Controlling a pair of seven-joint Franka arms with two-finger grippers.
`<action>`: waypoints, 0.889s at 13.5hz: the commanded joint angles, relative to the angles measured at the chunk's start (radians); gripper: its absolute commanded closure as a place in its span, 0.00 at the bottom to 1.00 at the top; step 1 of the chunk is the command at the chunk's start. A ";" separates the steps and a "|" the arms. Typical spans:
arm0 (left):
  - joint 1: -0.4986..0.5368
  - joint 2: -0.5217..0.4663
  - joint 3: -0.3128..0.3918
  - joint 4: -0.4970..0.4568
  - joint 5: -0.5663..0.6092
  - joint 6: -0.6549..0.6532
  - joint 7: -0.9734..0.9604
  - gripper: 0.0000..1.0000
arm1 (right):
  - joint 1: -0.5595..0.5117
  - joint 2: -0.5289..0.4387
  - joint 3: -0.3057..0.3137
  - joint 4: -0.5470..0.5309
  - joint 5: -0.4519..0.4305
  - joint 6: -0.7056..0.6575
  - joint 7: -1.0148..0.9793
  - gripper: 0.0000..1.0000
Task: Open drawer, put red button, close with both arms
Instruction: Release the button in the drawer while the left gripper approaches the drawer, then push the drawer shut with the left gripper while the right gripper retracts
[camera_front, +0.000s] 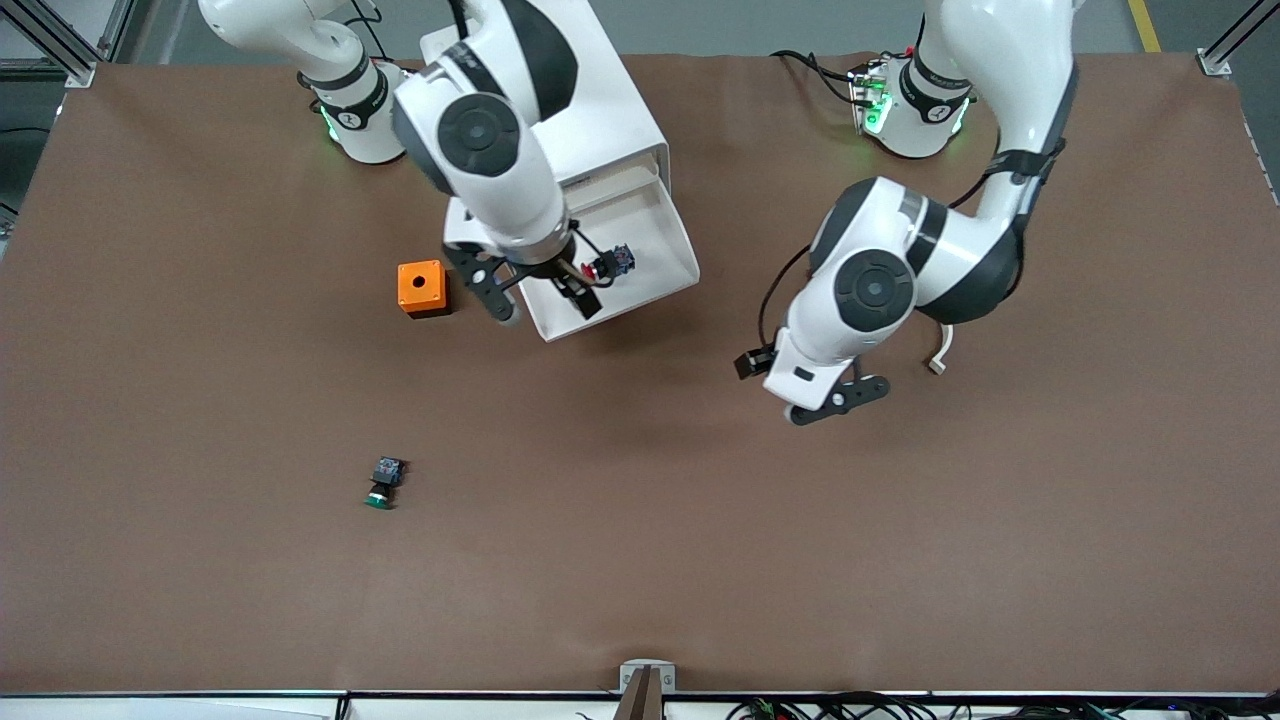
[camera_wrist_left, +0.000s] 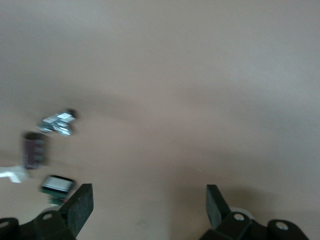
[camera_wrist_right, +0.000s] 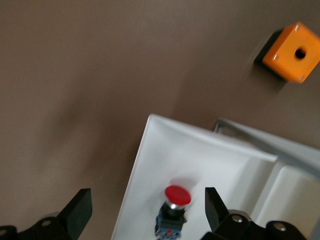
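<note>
From the front camera I see the drawer (camera_front: 668, 235) pulled well out of the white cabinet (camera_front: 610, 110), its tray open to view, and the red button (camera_front: 608, 264) lying on its side inside the tray, near the drawer's front edge. My right gripper (camera_front: 545, 297) hangs over that front edge with its fingers spread wide and nothing between them; the button sits just beside one finger, apart from it as far as I can judge. The orange box (camera_front: 422, 288) with a hole in its top stands on the brown table (camera_front: 200, 500) just beside the drawer, toward the right arm's end. The green-capped button (camera_front: 384, 481) lies much nearer to the front camera, well apart from everything else. My left gripper (camera_front: 838, 397) is over bare table, toward the left arm's end from the drawer, and that arm is moving. In the left wrist view the left gripper (camera_wrist_left: 149, 206) is wide open and empty over plain brown surface; some small blurred parts show at one edge, which I cannot identify with confidence. In the right wrist view the right gripper (camera_wrist_right: 148, 208) is likewise spread and empty, the drawer's (camera_wrist_right: 150, 165) white corner is under it, the red button (camera_wrist_right: 175, 205) rests in the tray between the fingers' lines, cap up toward the camera, and the orange box (camera_wrist_right: 292, 52) sits on the table apart from the drawer.
</note>
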 joint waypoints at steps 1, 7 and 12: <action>-0.058 0.037 0.005 0.012 -0.062 0.057 -0.095 0.01 | -0.122 0.006 0.015 0.093 0.005 -0.146 -0.221 0.00; -0.210 0.094 0.007 0.023 -0.094 0.131 -0.273 0.01 | -0.360 -0.007 0.013 0.182 -0.102 -0.369 -0.769 0.00; -0.290 0.120 0.005 0.022 -0.111 0.123 -0.387 0.01 | -0.532 -0.007 0.010 0.230 -0.188 -0.461 -1.165 0.00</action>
